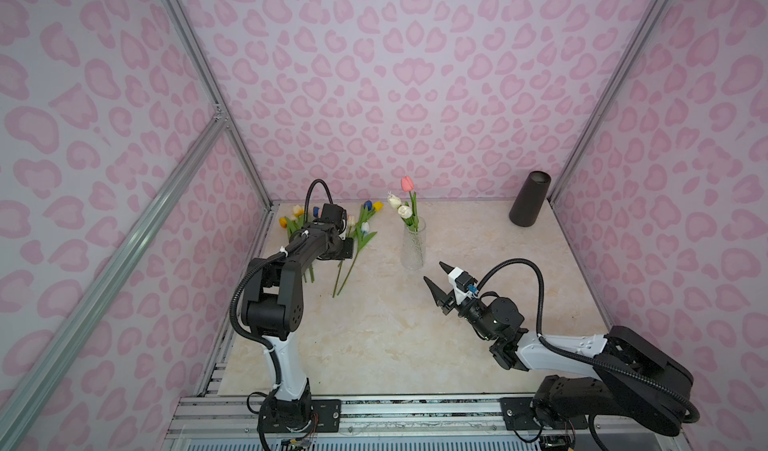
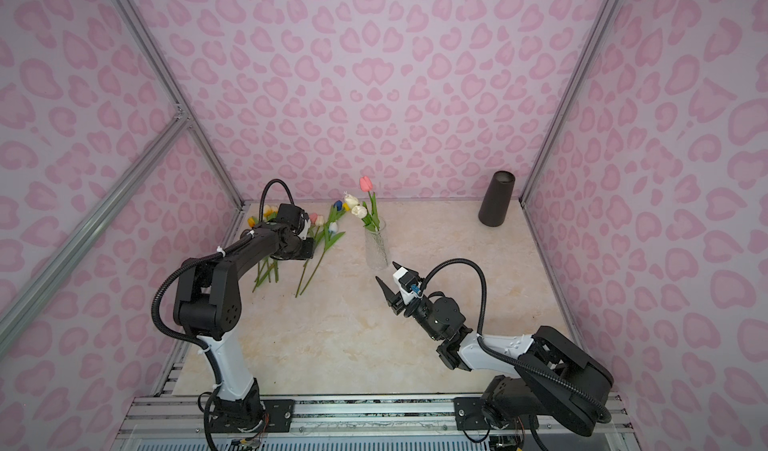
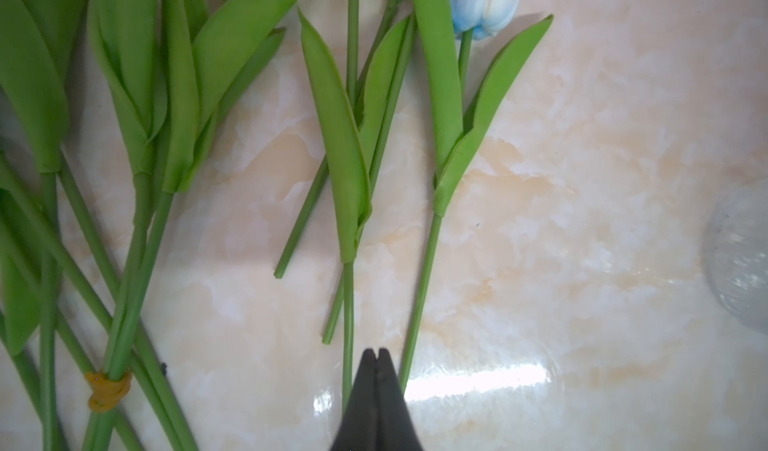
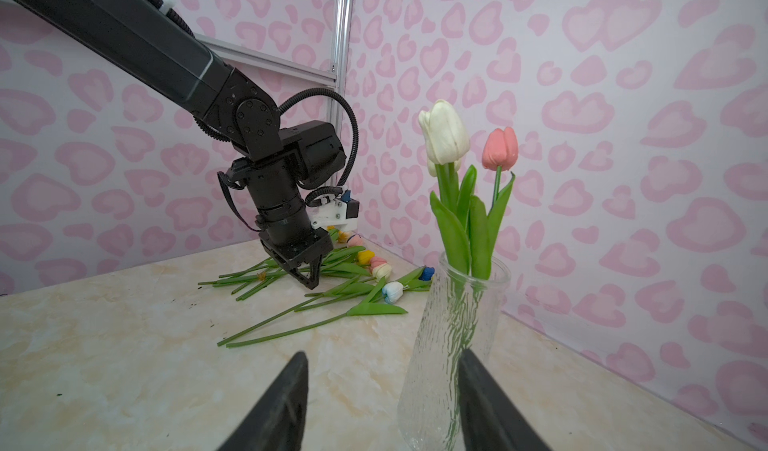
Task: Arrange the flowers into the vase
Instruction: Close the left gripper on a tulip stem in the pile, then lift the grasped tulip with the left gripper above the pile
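My left gripper [image 3: 377, 355] hangs point-down over the flowers [image 1: 358, 237] that lie loose at the back left of the table [image 1: 374, 336]. Its jaws are pressed tight together. In the left wrist view the closed tips sit between two green stems. One stem [image 3: 348, 311] runs up against one side of the fingers. The other, the stem of a pale blue tulip [image 3: 484, 0], passes just beside the opposite side. Both stems lie outside the jaws. Further off, a bundle of stems is tied with a yellow band [image 3: 108, 390].

My right gripper [image 1: 434, 272] is parted and grips nothing, with its tips aimed at the glass vase [image 1: 413, 247]. The vase stands upright near the middle of the table. In both top views a strip of bare table shows between my tips and the vase's base. In the right wrist view one finger overlaps its lower wall.

Three flowers stand in the vase: a pink tulip [image 1: 407, 183], the tallest, and two white tulips [image 1: 404, 211] below it. The rest lie flat, heads toward the back wall, well to the left of the vase.
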You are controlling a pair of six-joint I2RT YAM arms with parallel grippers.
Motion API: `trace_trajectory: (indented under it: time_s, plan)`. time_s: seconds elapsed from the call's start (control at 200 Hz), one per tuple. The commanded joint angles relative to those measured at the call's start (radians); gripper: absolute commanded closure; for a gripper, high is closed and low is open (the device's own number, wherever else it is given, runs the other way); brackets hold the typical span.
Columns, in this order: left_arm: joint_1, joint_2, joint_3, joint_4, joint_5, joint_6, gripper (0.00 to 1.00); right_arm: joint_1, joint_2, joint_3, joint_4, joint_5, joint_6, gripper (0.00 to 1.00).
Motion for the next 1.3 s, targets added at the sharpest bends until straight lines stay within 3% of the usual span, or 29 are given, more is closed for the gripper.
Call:
trace_trajectory:
  time_s: [0.0, 0.065, 0.27, 0.36, 0.46, 0.635, 0.69, 0.835, 0.935, 1.145, 1.295]
  plan:
    - [-0.002, 0.018, 0.014, 0.02, 0.017, -0.014, 0.9, 0.002, 0.001, -0.007, -0.005, 0.012, -0.006, 0.43]
    - [-0.003, 0.033, 0.016, 0.019, 0.002, -0.013, 0.79, 0.001, 0.004, -0.006, -0.005, 0.013, -0.008, 0.43]
    - [-0.01, 0.078, 0.031, -0.002, -0.064, -0.018, 0.71, 0.001, 0.009, -0.009, -0.004, 0.016, -0.012, 0.43]
    - [-0.006, 0.08, 0.026, 0.008, -0.116, -0.026, 0.6, 0.002, 0.01, -0.01, -0.001, 0.009, -0.009, 0.43]
    - [0.009, 0.099, 0.039, 0.009, -0.082, -0.026, 0.6, 0.002, 0.011, -0.01, 0.0, 0.014, -0.012, 0.43]
    - [0.01, 0.158, 0.092, -0.035, -0.067, -0.007, 0.63, 0.002, -0.005, -0.018, -0.004, 0.021, -0.022, 0.43]
    - [0.01, 0.16, 0.095, -0.035, -0.07, -0.004, 0.71, 0.002, -0.007, -0.018, -0.007, 0.026, -0.026, 0.43]
    - [0.01, 0.181, 0.116, -0.062, -0.078, 0.004, 0.72, 0.002, -0.012, -0.024, -0.003, 0.027, -0.025, 0.43]
    - [0.01, 0.194, 0.123, -0.08, -0.07, 0.003, 0.82, 0.001, -0.012, -0.025, -0.003, 0.025, -0.024, 0.43]
    - [0.01, 0.166, 0.105, -0.082, -0.089, 0.002, 0.94, 0.001, -0.007, -0.025, 0.0, 0.024, -0.022, 0.43]
    - [0.009, 0.12, 0.1, -0.088, -0.094, 0.001, 0.97, 0.002, -0.005, -0.027, 0.01, 0.025, -0.016, 0.43]
